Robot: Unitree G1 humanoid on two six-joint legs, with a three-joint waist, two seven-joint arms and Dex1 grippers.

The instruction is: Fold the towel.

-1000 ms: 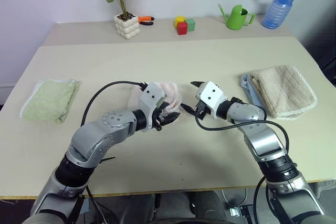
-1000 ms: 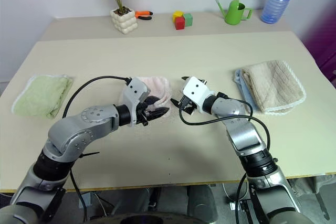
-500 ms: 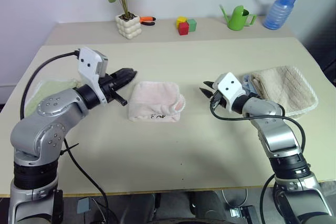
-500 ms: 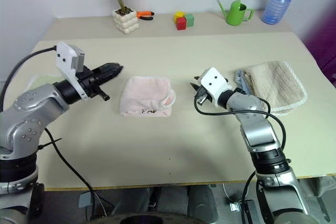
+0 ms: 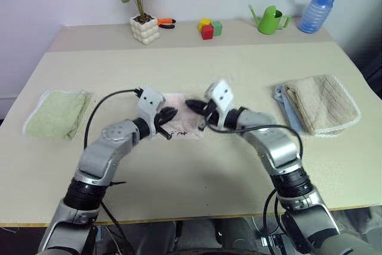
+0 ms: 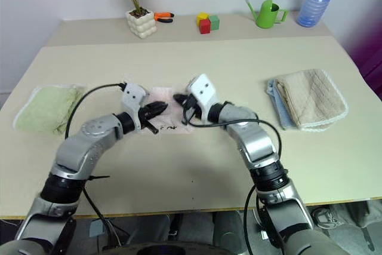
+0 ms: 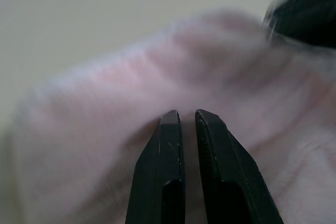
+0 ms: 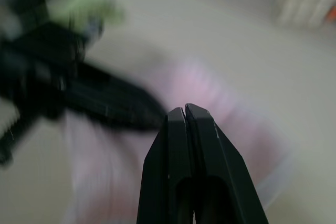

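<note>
**Both grippers over folded pink towel, fingers closed**

Towel lies mid-tabletop, already a small folded bundle, between the two arms. Green towel sits well apart on the robot's left, beige towel well apart on the right, over a blue cloth. Plant pot, blocks, watering can and spray bottle stand on the far tabletop, out of the work area.

Step in hand (judgement): tidying or pressing the fold, or taking a fresh pinch for one more fold. The two fingertips sit near each other over the bundle, so one arm should lead to avoid a knock. A new pinch calls for opening first, then taking both layers at an edge, not the fluffy top. Terry pile will likely slip from a shallow bite, and a light bundle may drag across the tabletop if pushed sideways.

Left gripper: fingers nearly together, a thin slit between them, tips at or just above the pink pile. No cloth seen between them; contact cannot be told.

Right gripper: fingers pressed together, nothing between, tips over the towel's right part and pointing toward the left gripper.
</note>
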